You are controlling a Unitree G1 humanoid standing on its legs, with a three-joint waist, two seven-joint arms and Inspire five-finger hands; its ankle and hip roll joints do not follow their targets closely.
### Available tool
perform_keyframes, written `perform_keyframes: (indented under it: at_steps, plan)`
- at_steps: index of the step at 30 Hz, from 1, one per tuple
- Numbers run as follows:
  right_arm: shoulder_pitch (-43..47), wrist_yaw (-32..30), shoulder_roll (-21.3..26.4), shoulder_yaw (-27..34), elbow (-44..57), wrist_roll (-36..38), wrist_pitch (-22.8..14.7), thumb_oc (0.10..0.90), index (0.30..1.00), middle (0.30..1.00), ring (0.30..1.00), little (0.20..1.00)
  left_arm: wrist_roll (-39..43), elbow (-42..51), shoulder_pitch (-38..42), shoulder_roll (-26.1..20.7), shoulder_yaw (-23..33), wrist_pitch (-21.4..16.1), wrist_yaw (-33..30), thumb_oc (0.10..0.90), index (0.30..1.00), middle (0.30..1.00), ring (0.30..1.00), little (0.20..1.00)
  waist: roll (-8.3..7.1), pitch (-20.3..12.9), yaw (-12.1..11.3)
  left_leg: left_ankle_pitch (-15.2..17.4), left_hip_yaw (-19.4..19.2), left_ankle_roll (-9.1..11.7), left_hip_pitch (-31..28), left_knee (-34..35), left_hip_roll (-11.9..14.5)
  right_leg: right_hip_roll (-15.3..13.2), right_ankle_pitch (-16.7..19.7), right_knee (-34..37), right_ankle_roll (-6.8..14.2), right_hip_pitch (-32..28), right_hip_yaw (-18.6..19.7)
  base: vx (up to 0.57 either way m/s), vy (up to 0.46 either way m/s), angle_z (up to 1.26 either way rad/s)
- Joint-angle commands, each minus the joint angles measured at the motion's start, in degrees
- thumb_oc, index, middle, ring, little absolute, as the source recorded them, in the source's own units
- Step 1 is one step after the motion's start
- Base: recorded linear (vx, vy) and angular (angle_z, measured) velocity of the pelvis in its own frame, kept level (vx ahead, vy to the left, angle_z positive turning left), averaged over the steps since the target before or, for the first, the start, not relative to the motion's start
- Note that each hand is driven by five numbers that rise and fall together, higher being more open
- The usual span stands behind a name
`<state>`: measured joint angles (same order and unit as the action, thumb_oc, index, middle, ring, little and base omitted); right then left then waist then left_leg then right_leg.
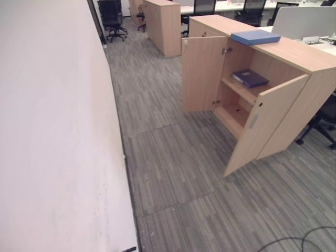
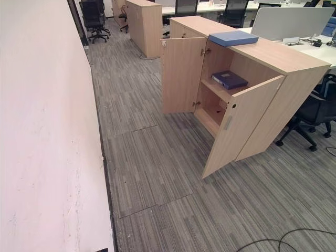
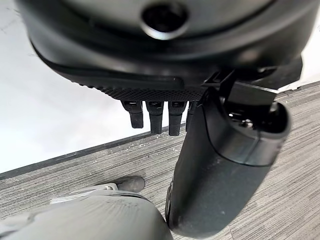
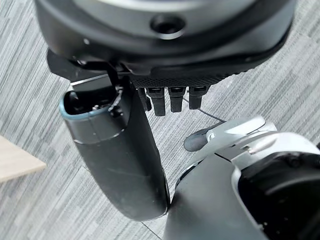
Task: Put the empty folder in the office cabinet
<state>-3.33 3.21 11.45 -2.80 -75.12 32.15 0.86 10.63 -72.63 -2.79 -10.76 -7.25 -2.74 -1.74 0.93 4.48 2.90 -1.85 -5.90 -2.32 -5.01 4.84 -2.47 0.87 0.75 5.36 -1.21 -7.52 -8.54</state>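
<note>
The light blue folder point(image 1: 255, 37) lies flat on top of the open office cabinet point(image 1: 294, 55), near its front edge, and nothing holds it. A darker blue folder point(image 1: 250, 78) already rests on the upper shelf point(image 1: 239, 89) inside, between the two open doors. You are at the approach step, I judge: both hands hang down over the grey carpet point(image 1: 173, 173), well apart from the cabinet. The left hand point(image 3: 155, 117) and the right hand point(image 4: 172, 97) have straight, relaxed fingers and hold nothing. Next you must walk closer and reach for the folder on top. No writing on either folder can be read.
</note>
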Motion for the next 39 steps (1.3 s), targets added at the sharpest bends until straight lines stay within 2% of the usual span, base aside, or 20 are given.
perform_keyframes:
  at_steps: [1, 7, 14, 15, 16, 18, 19, 22, 23, 26, 27, 28, 29, 30, 32, 34, 35, 37, 39]
  plan:
    - [3.75, 1.16, 1.74, -0.89, -3.86, -4.06, 0.62, 0.8, 0.9, 0.9, 0.9, 0.9, -2.41, -5.19, 2.12, -0.63, -1.83, 0.87, 1.72, 0.8, 0.9, 0.9, 0.9, 0.9, 0.27, 0.26, -0.81, 6.55, -0.25, 3.29, -2.64, 0.16, 1.5, -2.99, -1.25, -0.36, 6.54, 0.85, -0.86, -0.01, -0.044, 0.0]
    - [3.9, 1.49, 2.01, -1.61, -4.7, -6.11, 1.14, 0.8, 0.9, 0.9, 0.9, 0.9, -2.34, -5.11, 2.44, -0.98, -1.94, 1.01, 1.89, 0.8, 0.9, 0.9, 0.9, 0.9, 0.21, 0.36, -0.93, 6.39, 0.05, 3.46, -2.65, 0.16, 1.76, -2.78, -1.54, -0.36, 6.33, 0.69, -1.32, 0.0, -0.047, 0.01]
    - [5.29, 1.65, 2.97, -6.05, -5.07, -15.08, 1.82, 0.8, 0.9, 0.9, 0.9, 0.9, -2.7, -4.38, 3.32, -2.01, -2.33, 1.15, 1.81, 0.8, 0.9, 0.9, 0.9, 0.9, -0.35, 1.34, -1.38, 5.64, 0.98, 3.71, -2.78, 0.16, 2.62, -2.21, -1.82, -0.42, 5.45, 0.44, -1.8, -0.01, -0.079, 0.03]
    - [5.98, 1.76, 3.24, -7.72, -5.42, -17.39, 2.07, 0.8, 0.9, 0.9, 0.9, 0.9, -2.06, -3.17, 4.1, -2.54, -2.59, 0.94, 1.82, 0.8, 0.9, 0.9, 0.9, 0.9, -1.07, 2.81, -1.87, 6.03, 1.77, 3.62, -0.71, -3.46, 3.01, -2.24, -2.54, -2.55, 4.74, 1.52, -1.62, -0.06, -0.073, 0.04]
    - [5.99, 1.76, 3.23, -7.72, -5.43, -17.39, 2.07, 0.8, 0.9, 0.9, 0.9, 0.9, -2.06, -3.17, 4.1, -2.55, -2.59, 0.95, 1.82, 0.8, 0.9, 0.9, 0.9, 0.9, -1.08, 2.76, -1.83, 6.12, 1.81, 3.61, -0.52, -3.66, 3.01, -2.26, -2.56, -2.61, 4.74, 1.62, -1.65, -0.1, -0.111, 0.12]
    - [6.91, 1.48, 3.66, -9.08, -5.64, -19.58, 1.96, 0.8, 0.9, 0.9, 0.9, 0.9, -1.79, -2.1, 4.98, -2.86, -3.1, 0.56, 1.74, 0.8, 0.9, 0.9, 0.9, 0.9, -1.88, 4.9, -2.48, 7.88, 2.28, 3.91, 3.94, -11.72, 3.2, -2.27, -3.75, -5.27, 3.47, 3.1, -1.94, -0.08, -0.103, 0.22]
    - [6.92, 1.48, 3.66, -9.08, -5.65, -19.59, 1.96, 0.8, 0.9, 0.9, 0.9, 0.9, -1.79, -2.11, 4.99, -2.86, -3.1, 0.56, 1.74, 0.8, 0.9, 0.9, 0.9, 0.9, -1.86, 4.85, -2.45, 7.97, 2.31, 3.91, 4.12, -11.93, 3.22, -2.26, -3.76, -5.3, 3.46, 3.19, -1.98, -0.05, -0.09, 0.16]
    - [6.98, 0.59, 3.83, -8.67, -6.22, -19.6, 1.91, 0.8, 0.9, 0.9, 0.9, 0.9, -1.32, -2.21, 4.72, -2.43, -2.5, 0.51, 0.89, 0.8, 0.9, 0.9, 0.9, 0.9, -2.39, 6.15, -3.18, 8.29, 2.46, 3.74, 7.72, -18.79, 3.67, -2.13, -4.5, -5.37, 2.73, 2.44, -2.31, 0.0, -0.07, 0.13]
    - [7.18, -0.1, 4.62, -8.44, -6.8, -20.25, 1.96, 0.8, 0.9, 0.9, 0.9, 0.9, -0.97, -2.12, 4.69, -1.7, -2.39, 0.32, 0.32, 0.8, 0.9, 0.9, 0.9, 0.9, -2.12, 7.04, -3.83, 6.27, 3.69, 3.11, 11.0, -20.98, 3.51, -2.08, -5.02, -5.36, 2.46, 1.9, -2.7, 0.02, -0.035, 0.13]
    - [7.26, -0.23, 5.34, -8.48, -6.89, -21.13, 2.05, 0.8, 0.9, 0.9, 0.9, 0.9, -0.82, -1.96, 4.35, -1.43, -2.47, 0.15, 0.25, 0.8, 0.9, 0.9, 0.9, 0.9, -1.95, 6.9, -4.11, 5.2, 4.78, 2.97, 14.1, -20.2, 2.51, -2.24, -5.55, -5.43, 2.58, 1.86, -2.88, 0.1, 0.013, 0.0]
    - [7.35, -0.24, 5.58, -8.52, -6.86, -21.42, 2.14, 0.8, 0.9, 0.9, 0.9, 0.9, -0.62, -1.84, 4.17, -1.38, -2.53, 0.14, 0.27, 0.8, 0.9, 0.9, 0.9, 0.9, -1.75, 6.87, -4.33, 3.91, 5.18, 3.22, 15.28, -19.01, 2.28, -2.22, -5.87, -5.48, 2.65, 1.77, -2.81, 0.14, 0.049, 0.06]
    - [7.33, -0.51, 6.03, -8.3, -6.78, -21.7, 2.1, 0.8, 0.9, 0.9, 0.9, 0.9, -0.61, -1.76, 3.66, -1.2, -2.61, 0.19, 0.33, 0.8, 0.9, 0.9, 0.9, 0.9, -1.1, 7.05, -4.84, 0.23, 6.08, 4.18, 18.17, -16.55, 2.05, -1.98, -6.63, -5.23, 2.67, 0.94, -2.66, 0.2, 0.075, 0.06]
    - [7.35, -0.59, 6.17, -8.22, -6.66, -21.82, 1.99, 0.8, 0.9, 0.9, 0.9, 0.9, -0.56, -1.71, 3.35, -1.06, -2.59, 0.21, 0.36, 0.8, 0.9, 0.9, 0.9, 0.9, -0.5, 7.19, -5.16, -1.44, 6.59, 4.71, 19.24, -15.17, 2.05, -1.75, -7.14, -5.3, 2.7, 0.46, -2.34, 0.16, 0.057, 0.05]
    - [7.35, -0.59, 6.17, -8.22, -6.66, -21.82, 1.99, 0.8, 0.9, 0.9, 0.9, 0.9, -0.56, -1.71, 3.34, -1.06, -2.59, 0.21, 0.36, 0.8, 0.9, 0.9, 0.9, 0.9, -0.53, 7.22, -5.18, -1.48, 6.57, 4.71, 19.15, -15.09, 2.02, -1.78, -7.17, -5.31, 2.71, 0.42, -2.33, 0.16, 0.064, 0.07]
    - [7.12, -0.53, 6.46, -8.22, -6.64, -22.69, 1.95, 0.8, 0.9, 0.9, 0.9, 0.9, -0.41, -1.95, 2.03, -0.76, -2.18, 0.13, 0.37, 0.8, 0.9, 0.9, 0.9, 0.9, 1.27, 6.79, -6.07, -4.57, 7.92, 5.5, 20.61, -8.49, 2.7, -1.47, -10.41, -6.64, 2.87, -1.86, -0.11, 0.31, 0.122, -0.01]
    - [6.87, -0.36, 6.52, -8.04, -6.88, -23.06, 1.98, 0.8, 0.9, 0.9, 0.9, 0.9, -0.54, -2.21, 1.61, -0.69, -1.97, 0.18, 0.37, 0.8, 0.9, 0.9, 0.9, 0.9, 1.5, 6.67, -6.33, -5.56, 7.34, 5.73, 21.18, -7.82, 3.05, -1.7, -11.21, -6.72, 3.01, -3.08, 0.69, 0.31, 0.112, -0.27]
    - [6.43, 0.13, 6.32, -7.95, -7.3, -23.48, 1.99, 0.8, 0.9, 0.9, 0.9, 0.9, -0.77, -2.9, 1.13, -0.55, -1.46, 0.25, 0.83, 0.8, 0.9, 0.9, 0.9, 0.9, 1.94, 5.92, -6.68, -6.15, 6.77, 5.74, 19.4, -4.5, 3.7, -1.5, -11.51, -6.42, 3.19, -4.19, 1.58, 0.4, 0.147, -0.6]
    - [5.78, 0.37, 5.98, -7.93, -7.77, -24.46, 2.16, 0.8, 0.9, 0.9, 0.9, 0.9, -1.3, -3.28, 0.6, -0.69, -1.35, 0.47, 1.0, 0.8, 0.9, 0.9, 0.9, 0.9, 2.15, 5.1, -6.47, -7.46, 5.85, 5.58, 18.31, -3.66, 3.79, -2.21, -11.55, -6.15, 3.37, -4.67, 1.48, 0.32, 0.142, -0.56]
    - [5.55, 0.44, 6.05, -8.17, -8.01, -25.35, 2.45, 0.8, 0.9, 0.9, 0.9, 0.9, -1.94, -3.09, 0.59, -1.24, -1.44, 0.41, 1.47, 0.8, 0.9, 0.9, 0.9, 0.9, 1.32, 3.91, -6.29, -5.78, 4.22, 4.76, 18.83, -5.64, 2.71, -4.4, -11.01, -5.3, 4.54, -4.63, 1.12, 0.31, 0.164, -0.34]
